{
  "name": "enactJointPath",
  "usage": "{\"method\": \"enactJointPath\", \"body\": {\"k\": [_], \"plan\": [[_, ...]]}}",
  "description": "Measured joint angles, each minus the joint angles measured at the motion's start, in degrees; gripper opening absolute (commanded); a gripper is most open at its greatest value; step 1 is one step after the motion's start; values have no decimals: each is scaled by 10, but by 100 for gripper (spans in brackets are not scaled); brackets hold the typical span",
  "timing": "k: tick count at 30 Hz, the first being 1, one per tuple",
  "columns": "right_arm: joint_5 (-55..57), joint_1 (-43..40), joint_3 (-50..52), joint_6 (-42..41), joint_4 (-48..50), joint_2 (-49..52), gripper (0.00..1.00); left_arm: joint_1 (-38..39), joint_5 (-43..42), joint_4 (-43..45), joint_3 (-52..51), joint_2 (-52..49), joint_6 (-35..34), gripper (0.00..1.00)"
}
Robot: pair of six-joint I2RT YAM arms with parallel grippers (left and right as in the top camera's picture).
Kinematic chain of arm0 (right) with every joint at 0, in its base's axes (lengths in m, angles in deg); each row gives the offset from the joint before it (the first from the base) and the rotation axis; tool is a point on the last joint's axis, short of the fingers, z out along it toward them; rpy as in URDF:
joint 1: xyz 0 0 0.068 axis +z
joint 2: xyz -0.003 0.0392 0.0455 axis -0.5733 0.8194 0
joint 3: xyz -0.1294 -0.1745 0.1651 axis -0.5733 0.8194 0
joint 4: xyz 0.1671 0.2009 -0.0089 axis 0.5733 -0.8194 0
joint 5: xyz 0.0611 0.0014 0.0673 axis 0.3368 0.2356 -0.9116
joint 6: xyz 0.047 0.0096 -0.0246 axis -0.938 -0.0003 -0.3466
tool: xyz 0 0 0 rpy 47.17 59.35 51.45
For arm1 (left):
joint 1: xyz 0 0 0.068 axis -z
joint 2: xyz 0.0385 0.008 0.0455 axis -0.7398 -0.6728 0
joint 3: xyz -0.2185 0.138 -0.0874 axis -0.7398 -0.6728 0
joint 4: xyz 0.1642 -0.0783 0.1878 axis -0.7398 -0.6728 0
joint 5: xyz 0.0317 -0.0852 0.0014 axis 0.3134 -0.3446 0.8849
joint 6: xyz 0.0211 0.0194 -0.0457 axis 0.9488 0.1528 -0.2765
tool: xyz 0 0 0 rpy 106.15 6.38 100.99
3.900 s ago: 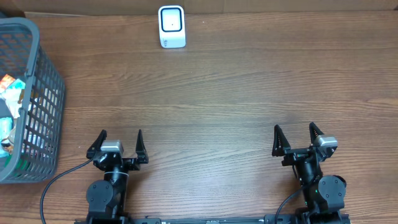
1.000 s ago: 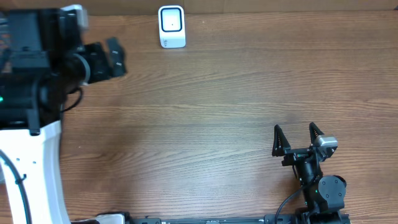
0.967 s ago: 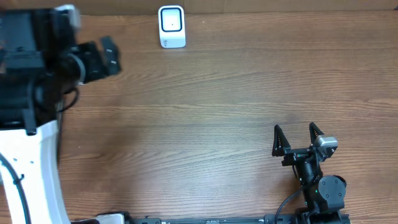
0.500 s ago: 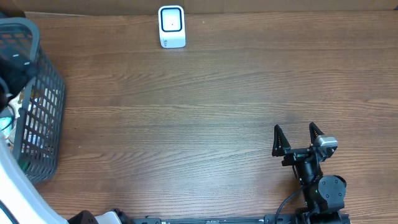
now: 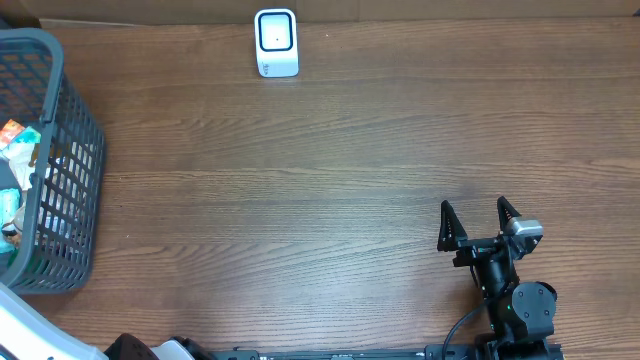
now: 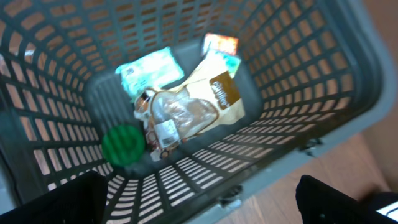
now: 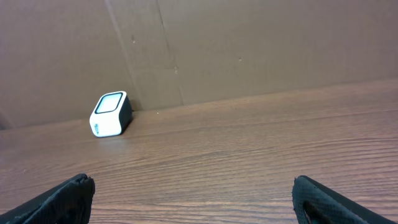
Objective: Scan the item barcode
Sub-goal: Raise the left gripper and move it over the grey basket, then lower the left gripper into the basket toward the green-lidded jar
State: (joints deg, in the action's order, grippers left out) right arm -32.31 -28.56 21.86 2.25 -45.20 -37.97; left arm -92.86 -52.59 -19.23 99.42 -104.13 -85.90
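Your table [image 5: 340, 170] is brown wood-grain, matt and smooth; the basket [image 6: 292, 93] is grey moulded plastic lattice. You see glossy crinkled film on the packets [image 6: 193, 106], and the scanner [image 5: 276, 43] is smooth white plastic.

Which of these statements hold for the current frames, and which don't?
1. The white box-shaped barcode scanner stands at the far edge of the brown wooden table. True.
2. The left pincer is shut on an item. False: it is open and empty, above the grey plastic mesh basket.
3. The right pincer is open and holds nothing. True.
4. The basket is empty. False: it holds a brown-and-white snack bag, a green round lid and other packets.
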Motion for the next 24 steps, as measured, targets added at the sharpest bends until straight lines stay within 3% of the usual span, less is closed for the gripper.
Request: {"method": "enactJointPath", "body": {"k": [24], "plan": [[0, 0, 0, 0, 0, 0, 100, -60, 6, -31, -16, -65, 39, 100]]}}
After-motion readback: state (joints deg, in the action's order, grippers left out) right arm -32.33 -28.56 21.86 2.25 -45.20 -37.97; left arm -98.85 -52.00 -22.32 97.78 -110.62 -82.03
